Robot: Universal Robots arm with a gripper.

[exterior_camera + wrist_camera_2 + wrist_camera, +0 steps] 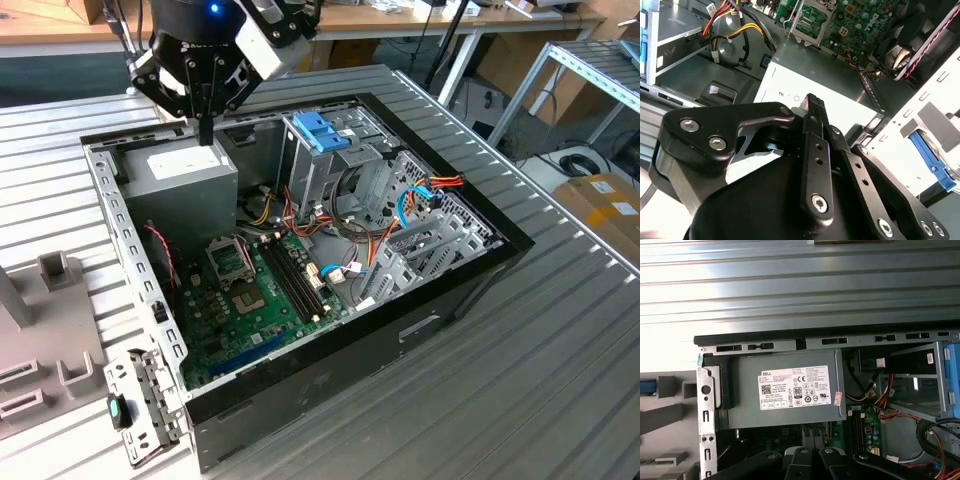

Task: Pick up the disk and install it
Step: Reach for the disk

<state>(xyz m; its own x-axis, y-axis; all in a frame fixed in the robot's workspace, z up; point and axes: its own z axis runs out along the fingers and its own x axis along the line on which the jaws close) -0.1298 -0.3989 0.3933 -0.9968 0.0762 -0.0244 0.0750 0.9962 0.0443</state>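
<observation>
Gripper point(205, 132), exterior view: hangs over the grey power-supply box point(185, 175) in the far corner of the open computer case point(500, 245), toward the exterior view's left; claw narrow, fingers meeting at a point, nothing between them; tip just above the box's white label, contact cannot be told. Drive cage point(335, 170) with blue latch point(320, 130) stands mid-case, beside the box toward the exterior view's right; motherboard point(255, 290) lies nearer the camera; grey fixture point(55, 272) sits on the slatted table point(560, 380), outside the case wall.

Second wrist view: claw closed and empty over the white label of the power-supply box point(790, 82); disk point(931, 159), seen as a blue rail and a sliver of metal face, sits beyond the bright perforated case wall, outside the case, apart from the fingers.

First wrist view: power-supply box point(785, 390) centred; disk point(647, 386), a blue edge, lodged in the grey fixture point(662, 415) near the case wall.

Judgement: pick-up not yet made; disk unheld. Done well, this step seems to call for a claw spread wide before descent; clearance over the case wall; fingers squared to the disk's long sides; grip on the blue rails, not the label face.
</observation>
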